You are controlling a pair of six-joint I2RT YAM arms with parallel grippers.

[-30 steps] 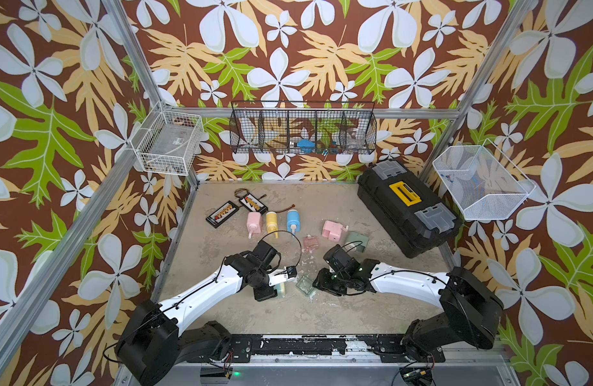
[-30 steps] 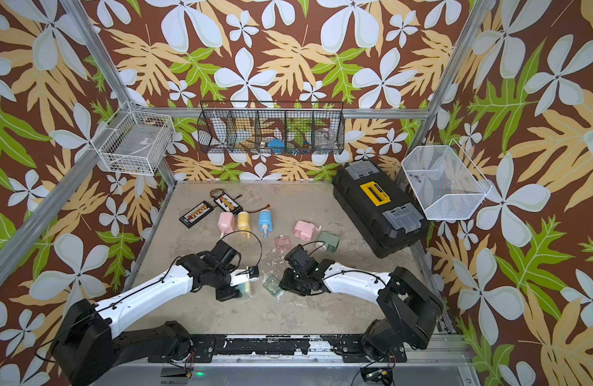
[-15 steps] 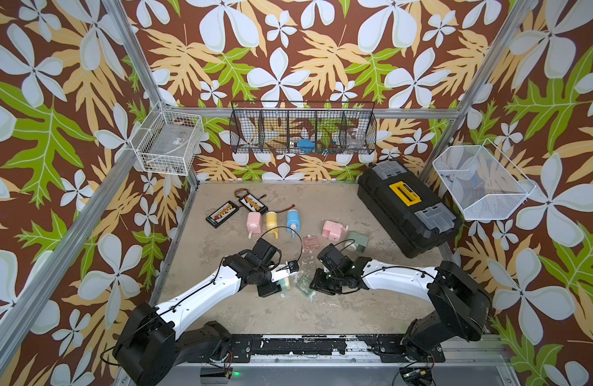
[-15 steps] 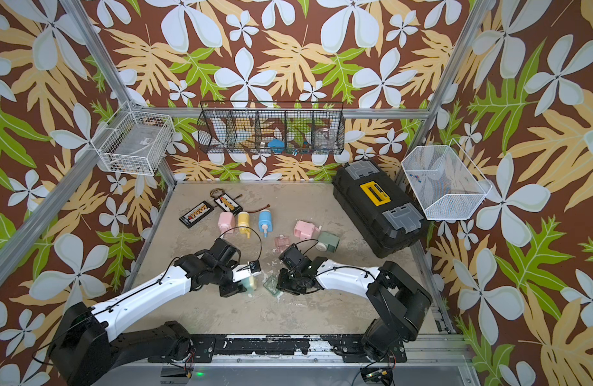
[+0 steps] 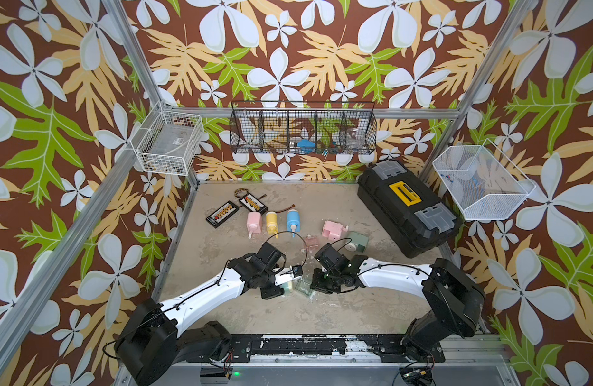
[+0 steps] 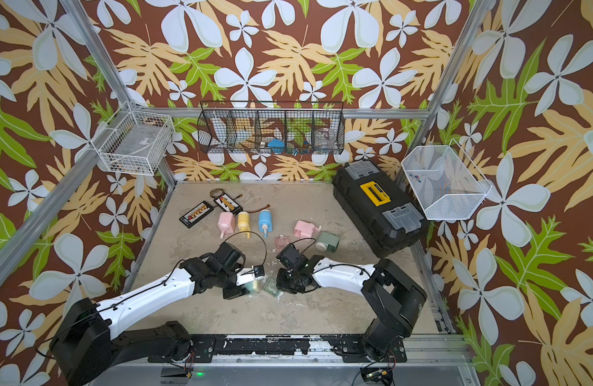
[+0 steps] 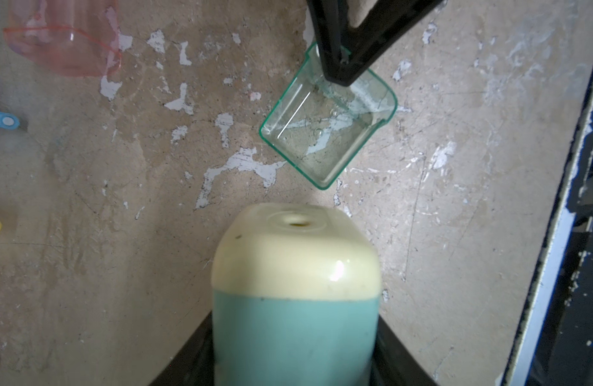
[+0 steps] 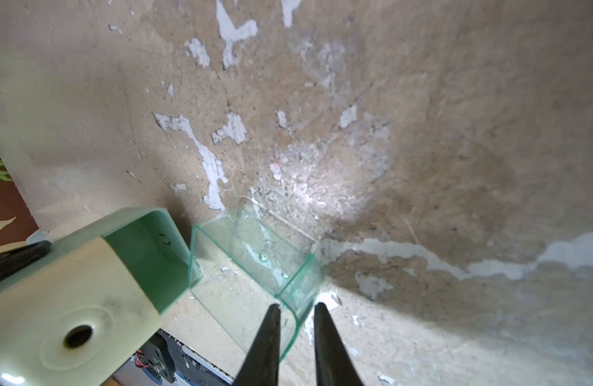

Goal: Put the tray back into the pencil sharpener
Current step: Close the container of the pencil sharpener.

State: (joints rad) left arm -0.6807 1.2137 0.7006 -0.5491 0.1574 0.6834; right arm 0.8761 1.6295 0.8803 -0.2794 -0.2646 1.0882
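The tray (image 8: pixel 255 264) is a clear green-edged plastic box lying on the table between the arms, also in both top views (image 5: pixel 304 286) (image 6: pixel 271 286). My right gripper (image 8: pixel 297 305) is part open around the tray's near wall, one finger inside and one outside. The pencil sharpener (image 7: pixel 295 267), cream on top and teal below, is held in my left gripper (image 7: pixel 295 354), whose fingers press its two sides. The sharpener's open slot (image 8: pixel 148 254) faces the tray, a short gap away. In a top view the sharpener (image 5: pixel 286 285) sits just left of the tray.
A pink clear tray (image 5: pixel 311 241) lies behind the grippers. A pink sharpener (image 5: pixel 333 230) and a green one (image 5: pixel 355 243) sit further back, with pink, yellow and blue items (image 5: pixel 271 222) to the left. A black toolbox (image 5: pixel 405 207) stands at the back right.
My right gripper has moved left to the tray and narrowed its fingers around the tray's wall. The left arm has shifted slightly with the sharpener still in it.
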